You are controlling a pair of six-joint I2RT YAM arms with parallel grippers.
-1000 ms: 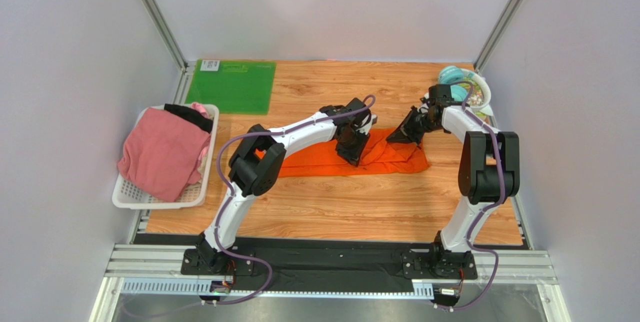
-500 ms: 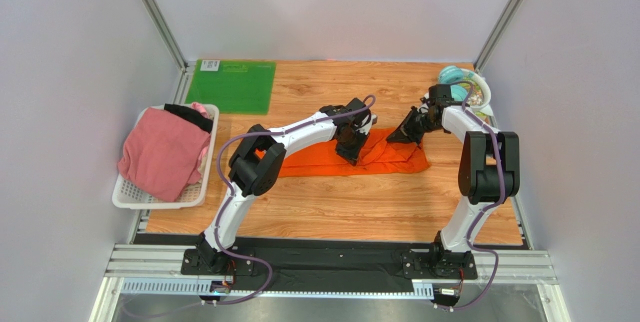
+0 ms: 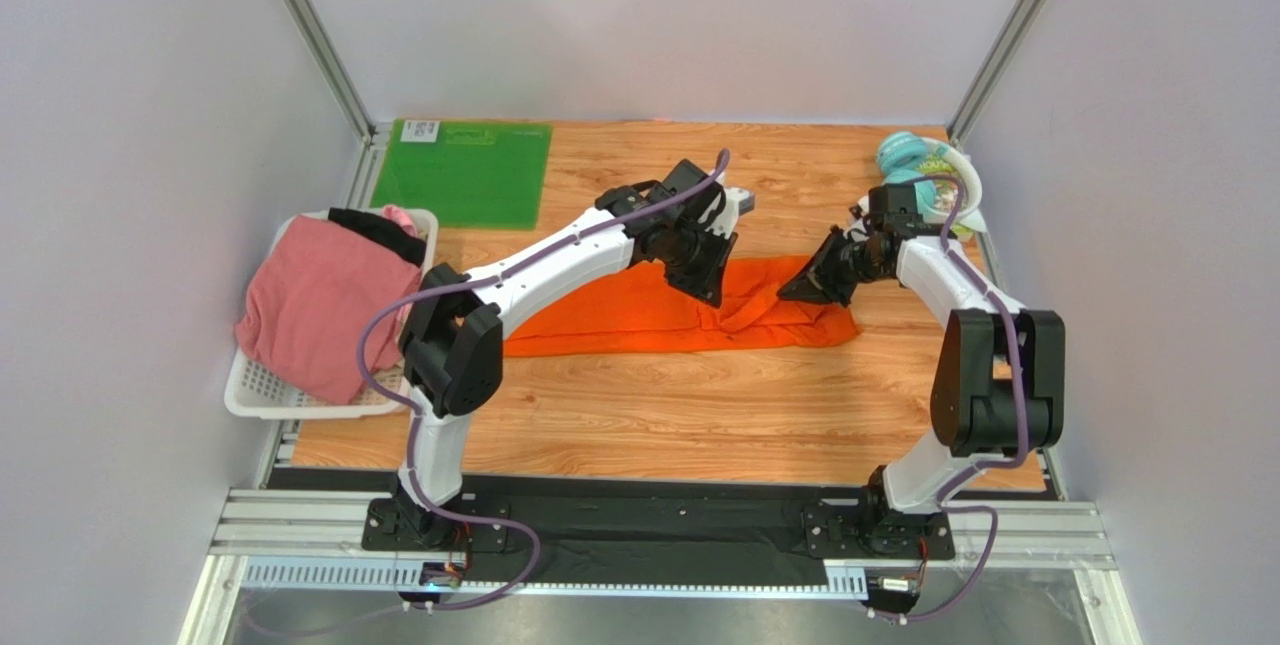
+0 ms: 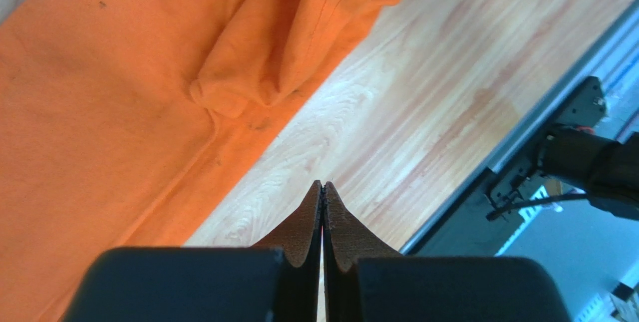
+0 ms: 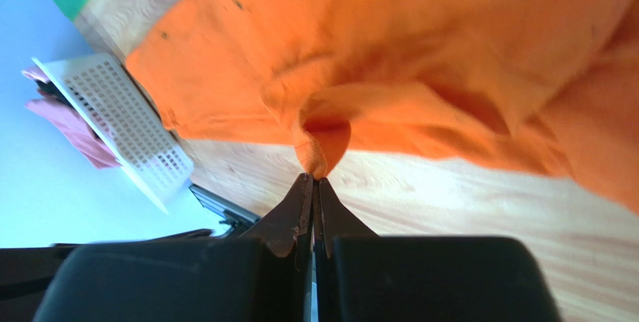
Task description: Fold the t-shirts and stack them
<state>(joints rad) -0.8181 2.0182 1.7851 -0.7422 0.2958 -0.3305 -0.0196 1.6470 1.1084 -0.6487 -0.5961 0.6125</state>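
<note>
Orange t-shirt (image 3: 661, 318), rumpled strip right of the basket (image 3: 248, 390); right gripper (image 5: 311, 178) pinched on a fold at the end farthest from the basket, left gripper (image 4: 322, 184) closed empty beside the hem, best opened and reseated on cloth before any lift

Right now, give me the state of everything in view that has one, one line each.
orange t-shirt: spread on the table, rumpled, right end pinched.
pink t-shirt: unfolded, heaped in the basket.
black t-shirt: bunched at the basket's far end.
left end effector: shut, empty.
right end effector: shut on the orange t-shirt.
green mat: lying flat.
</note>
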